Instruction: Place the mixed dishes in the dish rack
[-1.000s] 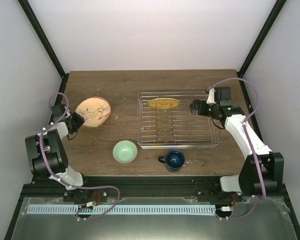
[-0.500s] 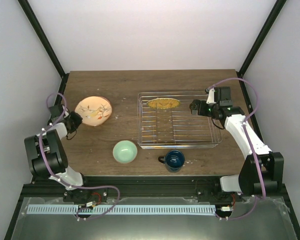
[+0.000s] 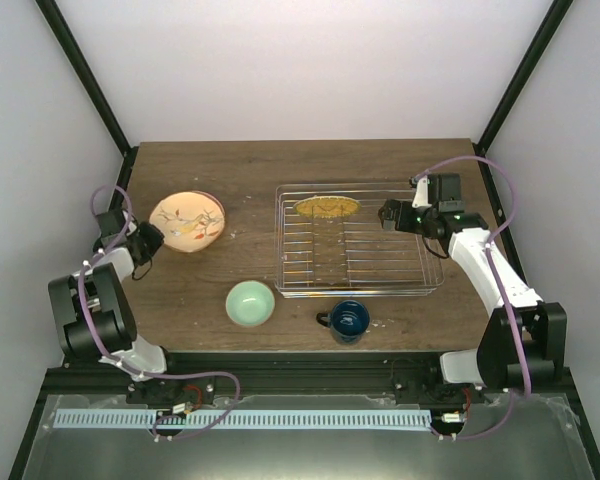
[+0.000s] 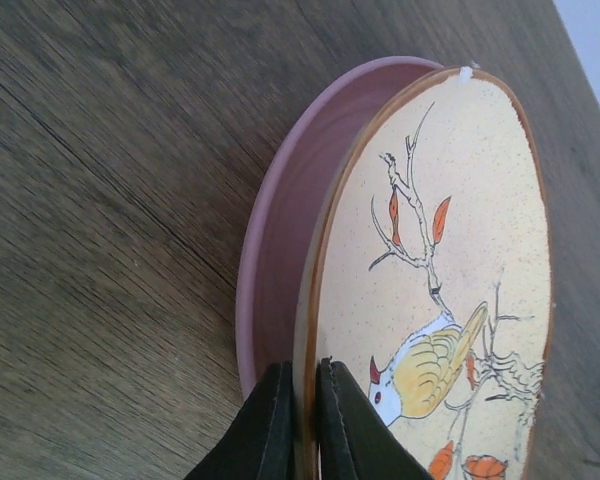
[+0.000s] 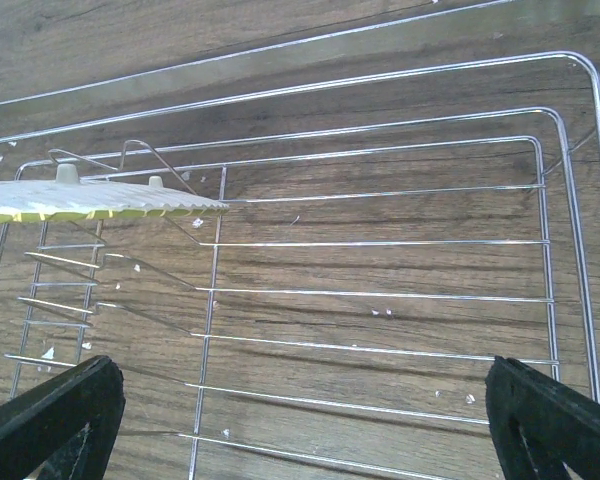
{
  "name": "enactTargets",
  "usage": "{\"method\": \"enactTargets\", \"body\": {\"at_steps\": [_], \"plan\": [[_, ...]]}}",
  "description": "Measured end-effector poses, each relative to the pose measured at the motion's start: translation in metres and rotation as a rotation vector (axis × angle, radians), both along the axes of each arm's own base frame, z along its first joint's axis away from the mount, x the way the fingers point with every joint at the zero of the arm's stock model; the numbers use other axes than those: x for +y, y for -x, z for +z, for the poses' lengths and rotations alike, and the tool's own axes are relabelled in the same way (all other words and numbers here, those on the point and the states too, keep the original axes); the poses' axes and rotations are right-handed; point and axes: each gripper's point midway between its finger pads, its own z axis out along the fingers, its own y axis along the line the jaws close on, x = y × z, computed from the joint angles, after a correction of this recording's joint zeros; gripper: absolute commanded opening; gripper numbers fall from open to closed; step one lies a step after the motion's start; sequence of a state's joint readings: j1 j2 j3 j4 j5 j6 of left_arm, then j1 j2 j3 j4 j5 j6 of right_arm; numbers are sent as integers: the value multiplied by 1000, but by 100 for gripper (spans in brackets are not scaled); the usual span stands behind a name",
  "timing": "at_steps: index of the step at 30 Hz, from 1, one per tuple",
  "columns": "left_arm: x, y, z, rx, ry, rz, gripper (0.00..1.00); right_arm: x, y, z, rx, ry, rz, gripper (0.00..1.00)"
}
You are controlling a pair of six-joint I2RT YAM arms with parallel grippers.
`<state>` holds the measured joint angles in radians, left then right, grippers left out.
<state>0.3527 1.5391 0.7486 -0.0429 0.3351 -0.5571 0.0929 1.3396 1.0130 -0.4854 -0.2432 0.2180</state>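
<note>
Nearest the arm bases: mug (image 3: 348, 320) upright on the table (image 3: 180, 290), just in front of the rack (image 3: 390, 291); bowl (image 3: 250, 302) a little to its left, apart from it. Farther back on the left: left gripper (image 4: 302, 370) pinched tight on the rim of the cream plate (image 4: 450, 250), nested in the pink plate (image 4: 280, 220). On the right: right gripper (image 5: 300, 400) spread wide above the rack's wires, holding nothing. At the rack's far end: green plate (image 3: 327, 206), propped on the tines.

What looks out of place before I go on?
Small white specks litter the table under the dish rack, like chips or crumbs. Nothing else stands out.
</note>
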Motion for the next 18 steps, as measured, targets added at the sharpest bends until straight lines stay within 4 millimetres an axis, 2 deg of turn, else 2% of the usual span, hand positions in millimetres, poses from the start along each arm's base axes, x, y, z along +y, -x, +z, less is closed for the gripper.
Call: {"method": "enactTargets", "body": {"at_steps": [7, 10, 14, 18], "plan": [[-20, 10, -1, -63, 95, -53, 0, 0, 0, -1, 3, 0, 0, 100], [-28, 16, 5, -89, 110, -83, 0, 0, 0, -1, 3, 1, 0, 100], [-33, 22, 29, -165, 69, -116, 0, 0, 0, -1, 3, 0, 0, 100], [-35, 19, 59, -263, 31, -141, 0, 1, 0, -1, 3, -4, 4, 100]]}}
